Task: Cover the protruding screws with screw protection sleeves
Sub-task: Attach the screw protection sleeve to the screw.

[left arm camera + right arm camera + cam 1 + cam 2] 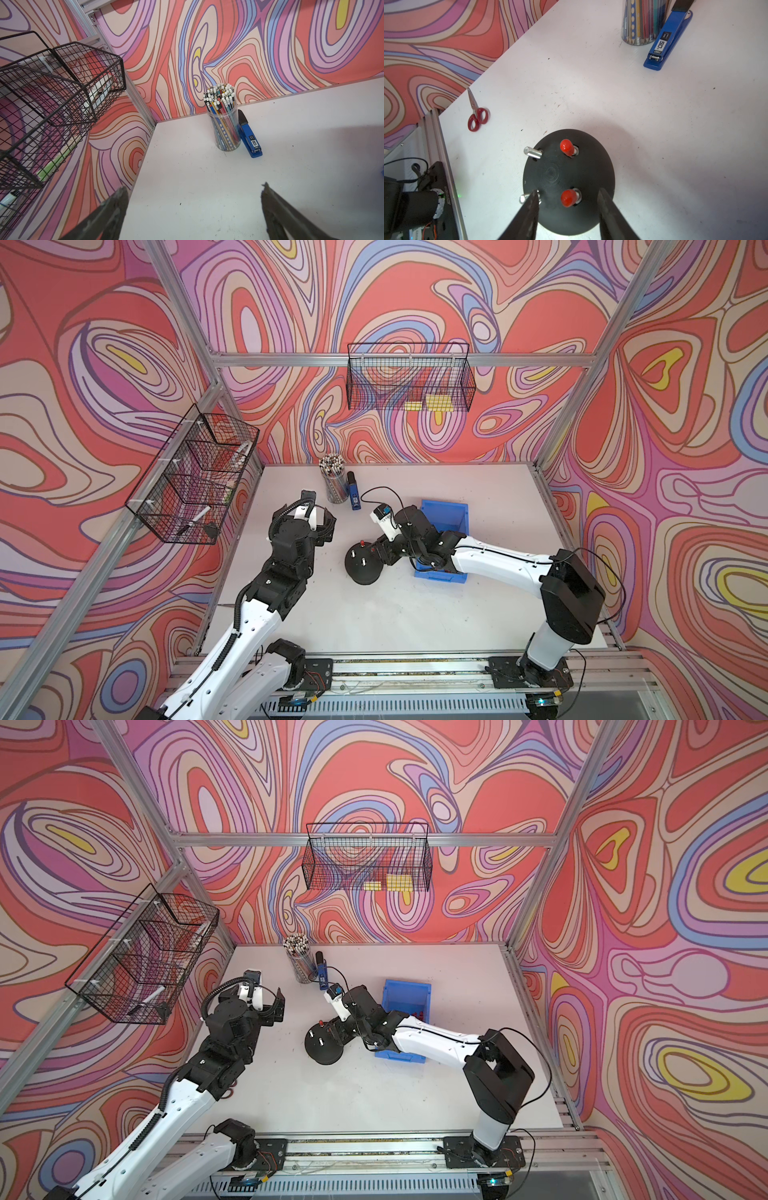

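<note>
On the white tabletop (374, 614), scuffed with small dark specks, two arms reach in from a rail along the front edge. Walls (415, 290) of swirling red, pink and blue close the other three sides behind an aluminium frame. Two wire baskets hang there, one on the back wall (409, 381) holding two yellow blocks (436, 402), one on the left wall (195, 477).

A black dome base (566, 178) stands near mid-table, just beside a blue bin (405, 988) in which more red sleeves (420, 1016) lie, too small to count. Four screws rise from the base. Two are bare (532, 152) (523, 198) and two wear red sleeves (566, 146) (568, 198).

The right gripper (568, 192) hangs over the base with its jaws apart, one on each side of the nearer capped screw, with a gap showing on both sides. The left gripper (194, 187) has its jaws wide apart and holds nothing, above bare table well apart from the base.

One jar of pencils (334, 485) and one blue stapler (353, 495) stand touching near the back edge. One pair of red scissors (477, 116) lies close to the table's edge by the frame. A broad stretch of white surface runs from the base to the front rail.
</note>
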You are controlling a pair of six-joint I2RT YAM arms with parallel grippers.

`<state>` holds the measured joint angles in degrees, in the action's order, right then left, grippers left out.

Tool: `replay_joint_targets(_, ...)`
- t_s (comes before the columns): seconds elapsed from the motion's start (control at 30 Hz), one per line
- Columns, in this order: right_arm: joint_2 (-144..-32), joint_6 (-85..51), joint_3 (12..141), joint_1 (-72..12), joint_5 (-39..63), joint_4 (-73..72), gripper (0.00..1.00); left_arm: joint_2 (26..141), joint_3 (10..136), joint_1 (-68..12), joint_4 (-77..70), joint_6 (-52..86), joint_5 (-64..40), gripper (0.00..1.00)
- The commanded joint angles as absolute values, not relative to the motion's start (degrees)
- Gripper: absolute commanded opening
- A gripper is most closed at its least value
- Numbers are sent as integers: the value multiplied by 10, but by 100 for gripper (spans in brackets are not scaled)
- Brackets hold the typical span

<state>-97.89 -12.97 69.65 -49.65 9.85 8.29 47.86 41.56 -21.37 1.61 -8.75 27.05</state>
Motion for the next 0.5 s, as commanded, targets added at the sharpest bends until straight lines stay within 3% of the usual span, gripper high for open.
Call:
replay_joint_targets(0.0,-949,-133,710,-499,90,82,49,478,415,-212,9,-82,268,99)
replay_joint_targets(0.47,-903,-146,694,-499,69,74,48,484,419,-211,17,-75,255,99)
